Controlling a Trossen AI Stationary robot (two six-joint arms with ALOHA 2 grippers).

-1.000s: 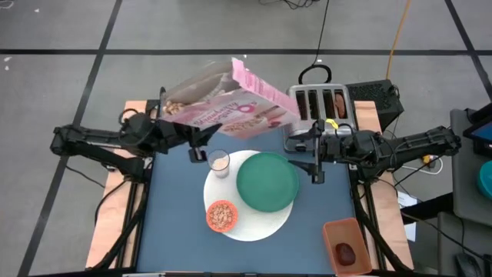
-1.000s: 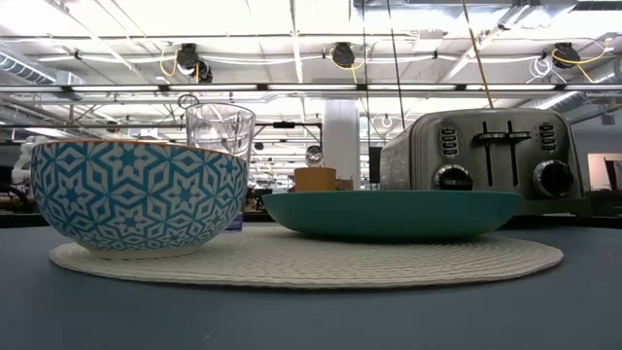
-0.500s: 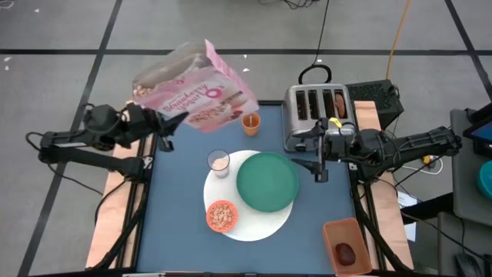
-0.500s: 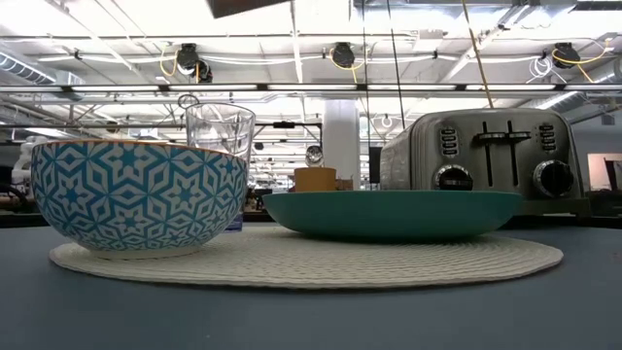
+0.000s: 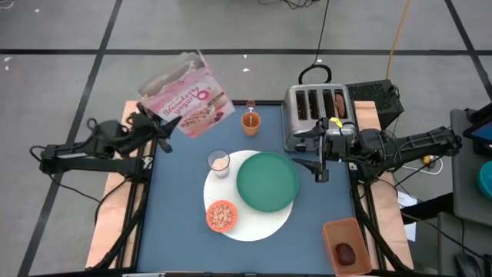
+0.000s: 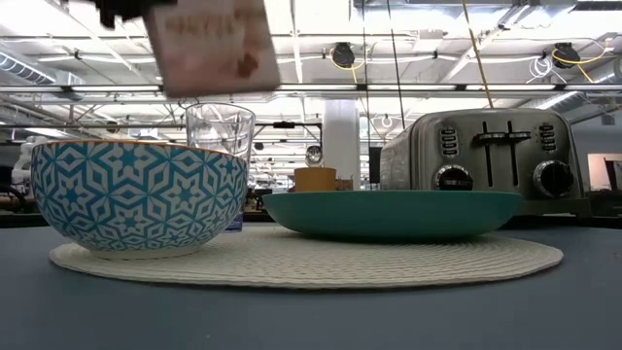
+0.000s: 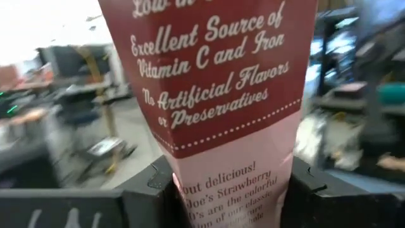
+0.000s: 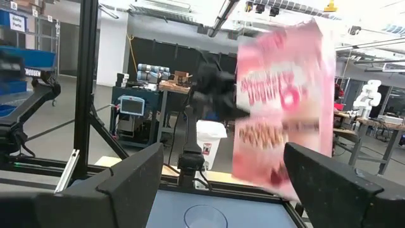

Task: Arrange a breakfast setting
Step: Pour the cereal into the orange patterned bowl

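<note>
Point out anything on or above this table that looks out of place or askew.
The pink cereal box hangs tilted in the air above the table's far left corner, clamped in the left gripper, its top flaps open. Otherwise the green plate and cereal bowl sit neatly on the white mat.

Green plate, cereal bowl, milk glass on white mat.

2 dark jointed arms, black blocky end effector fingers
</note>
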